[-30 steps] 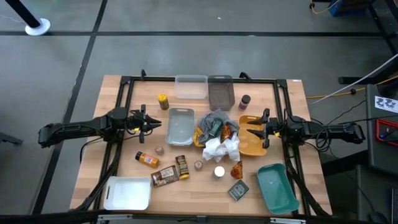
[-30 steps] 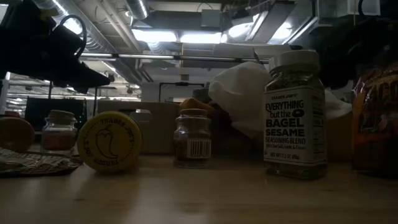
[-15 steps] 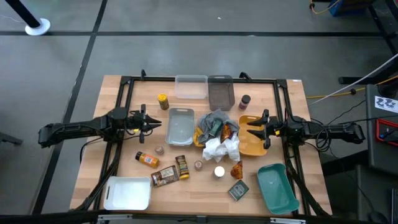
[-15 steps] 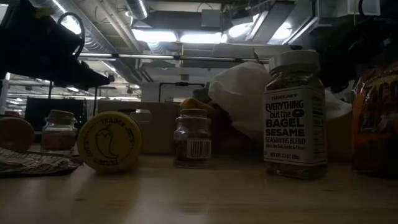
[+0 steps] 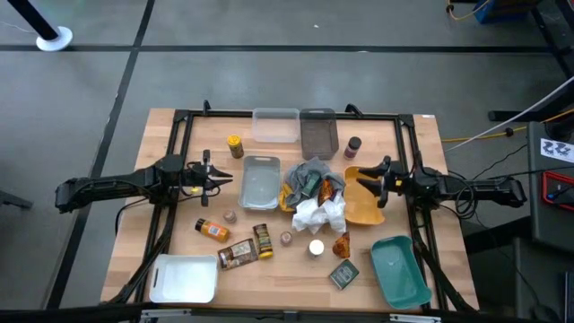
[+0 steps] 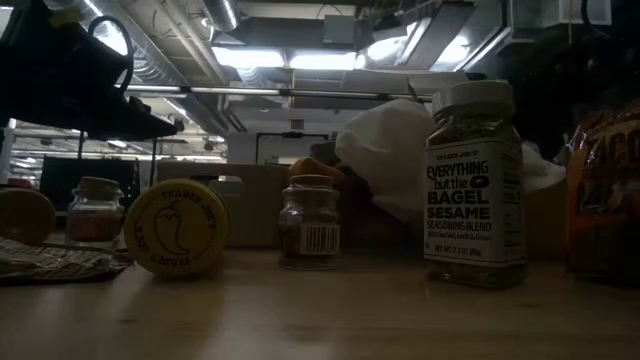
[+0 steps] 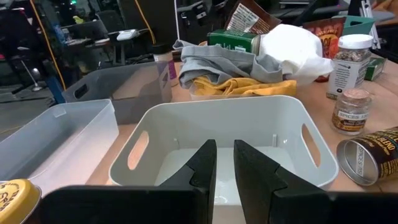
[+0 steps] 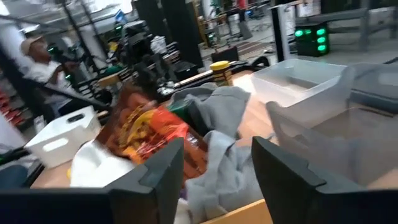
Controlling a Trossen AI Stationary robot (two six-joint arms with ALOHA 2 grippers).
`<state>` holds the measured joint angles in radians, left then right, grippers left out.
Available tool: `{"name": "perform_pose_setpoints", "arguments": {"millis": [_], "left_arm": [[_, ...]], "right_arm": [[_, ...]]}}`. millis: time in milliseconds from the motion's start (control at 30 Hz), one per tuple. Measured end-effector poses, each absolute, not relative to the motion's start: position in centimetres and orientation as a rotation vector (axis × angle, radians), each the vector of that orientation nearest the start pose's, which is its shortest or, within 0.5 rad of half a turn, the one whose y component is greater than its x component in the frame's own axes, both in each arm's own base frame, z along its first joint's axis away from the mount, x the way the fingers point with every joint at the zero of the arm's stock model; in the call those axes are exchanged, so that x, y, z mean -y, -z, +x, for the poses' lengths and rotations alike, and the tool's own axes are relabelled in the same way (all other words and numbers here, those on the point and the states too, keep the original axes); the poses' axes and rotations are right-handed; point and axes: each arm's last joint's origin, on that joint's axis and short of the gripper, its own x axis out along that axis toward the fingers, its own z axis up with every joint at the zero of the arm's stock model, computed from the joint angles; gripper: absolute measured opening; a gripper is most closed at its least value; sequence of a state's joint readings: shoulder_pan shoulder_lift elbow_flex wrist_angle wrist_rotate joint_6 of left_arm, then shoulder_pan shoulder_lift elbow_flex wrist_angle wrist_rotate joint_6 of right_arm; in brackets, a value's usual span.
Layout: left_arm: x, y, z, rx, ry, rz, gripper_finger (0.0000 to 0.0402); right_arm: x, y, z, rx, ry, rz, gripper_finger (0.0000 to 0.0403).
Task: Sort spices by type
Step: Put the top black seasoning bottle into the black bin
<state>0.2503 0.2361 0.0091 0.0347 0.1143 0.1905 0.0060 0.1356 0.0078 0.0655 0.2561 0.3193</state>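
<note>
progress: early, spices looked unsorted, trays near-empty | items: orange plastic bottle (image 5: 213, 231), brown packets (image 5: 236, 255), yellow-lidded jar (image 5: 235, 145) scattered on wooden surface (image 5: 179, 242) | left hand (image 5: 221, 179) pressed nearly together, empty, beside white tray (image 5: 260, 179) | right hand (image 5: 369, 186) spread, empty, over yellow tray (image 5: 366, 212)

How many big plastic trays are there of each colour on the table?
Clear plastic tray: 1
Dark grey plastic tray: 1
White plastic trays: 2
Yellow plastic tray: 1
Teal plastic tray: 1
Total: 6
</note>
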Motion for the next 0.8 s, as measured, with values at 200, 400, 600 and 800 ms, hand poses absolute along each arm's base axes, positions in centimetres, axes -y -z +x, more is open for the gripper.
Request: {"name": "perform_pose_setpoints", "arguments": {"millis": [200,400,600,800], "left_arm": [[-2.4,-15.0,10.8,-0.198,-0.117,0.155,0.0045],[-2.4,-15.1,10.8,-0.196,-0.118,0.151,0.0045],[-2.4,-15.1,10.8,-0.19,-0.123,0.094,0.0045],[-2.4,-15.1,10.8,-0.182,-0.135,-0.028,0.0045]], "right_arm": [[1.0,-17.0,10.4,0.065,0.361,0.313,0.0264],[1.2,-20.1,9.9,0.137,0.421,0.247,0.0291],[1.2,-23.0,9.4,0.185,0.437,0.209,0.0291],[1.2,-25.0,9.2,0.133,0.449,0.19,0.0291]]}}
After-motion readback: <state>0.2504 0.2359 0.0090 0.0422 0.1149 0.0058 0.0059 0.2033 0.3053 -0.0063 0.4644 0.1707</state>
